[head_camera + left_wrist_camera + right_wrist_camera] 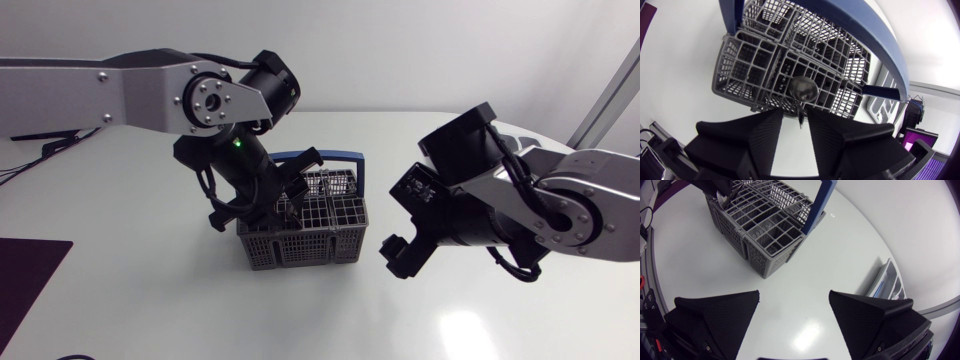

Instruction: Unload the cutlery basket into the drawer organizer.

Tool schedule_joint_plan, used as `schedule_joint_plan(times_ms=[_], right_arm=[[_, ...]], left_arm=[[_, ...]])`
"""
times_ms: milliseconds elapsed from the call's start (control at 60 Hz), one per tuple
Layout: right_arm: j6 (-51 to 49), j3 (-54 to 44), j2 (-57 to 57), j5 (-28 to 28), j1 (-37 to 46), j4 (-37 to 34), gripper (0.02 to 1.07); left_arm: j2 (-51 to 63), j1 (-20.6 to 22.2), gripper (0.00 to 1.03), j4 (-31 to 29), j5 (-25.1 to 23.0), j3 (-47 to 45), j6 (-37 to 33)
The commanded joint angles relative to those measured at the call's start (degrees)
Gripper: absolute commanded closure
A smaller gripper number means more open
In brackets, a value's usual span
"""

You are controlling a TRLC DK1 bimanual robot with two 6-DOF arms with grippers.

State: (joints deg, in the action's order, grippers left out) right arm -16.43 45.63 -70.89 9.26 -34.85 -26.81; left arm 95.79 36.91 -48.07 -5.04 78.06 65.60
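Note:
A grey cutlery basket (312,242) with a blue handle (335,157) stands mid-table. My left gripper (286,206) is lowered into its near-left part. In the left wrist view a metal spoon (803,90) stands in a compartment of the basket (752,65), its handle rising between the fingers of my left gripper (795,114). The fingers stand a little apart and the handle lies close to one of them. My right gripper (396,252) hovers open to the right of the basket (765,237), nothing between its fingers (720,310). The grey drawer organizer (886,282) lies at the table's far right.
A dark mat (25,285) lies at the table's front left corner. The organizer (884,97) also shows past the basket in the left wrist view. Bare white tabletop (300,320) stretches in front of the basket and both arms.

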Motion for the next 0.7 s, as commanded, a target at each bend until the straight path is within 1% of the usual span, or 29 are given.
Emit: schedule_joint_plan(times_ms=[0,250,283,517,533,550,683], right_arm=[[1.5,-1.6,-1.0,0.5,-0.6,0.5,0.07],[1.6,-1.6,-1.5,0.6,-0.7,0.7,0.07],[1.6,-1.6,-1.5,0.6,-0.7,0.7,0.07],[1.6,-1.9,-1.5,0.8,-0.7,0.7,0.07],[1.6,-1.9,-1.5,0.8,-0.7,0.7,0.07],[1.6,-1.9,-1.5,0.8,-0.7,0.7,0.07],[1.6,-1.9,-1.4,0.9,-0.7,0.7,0.07]], left_arm=[[1.1,0.2,0.79,0.8,0.6,0.1,0.7],[1.2,1.1,0.79,2.4,0.6,-0.5,0.1],[1.2,1.2,0.83,2.5,0.6,-0.6,0.0],[1.6,1.4,0.83,3.1,0.5,-1.2,-0.5],[1.7,1.5,0.84,3.1,0.5,-1.2,-0.6],[1.9,1.7,0.88,3.1,0.6,-1.3,-0.7],[1.9,1.9,0.89,3.4,0.6,-1.9,-0.9]])
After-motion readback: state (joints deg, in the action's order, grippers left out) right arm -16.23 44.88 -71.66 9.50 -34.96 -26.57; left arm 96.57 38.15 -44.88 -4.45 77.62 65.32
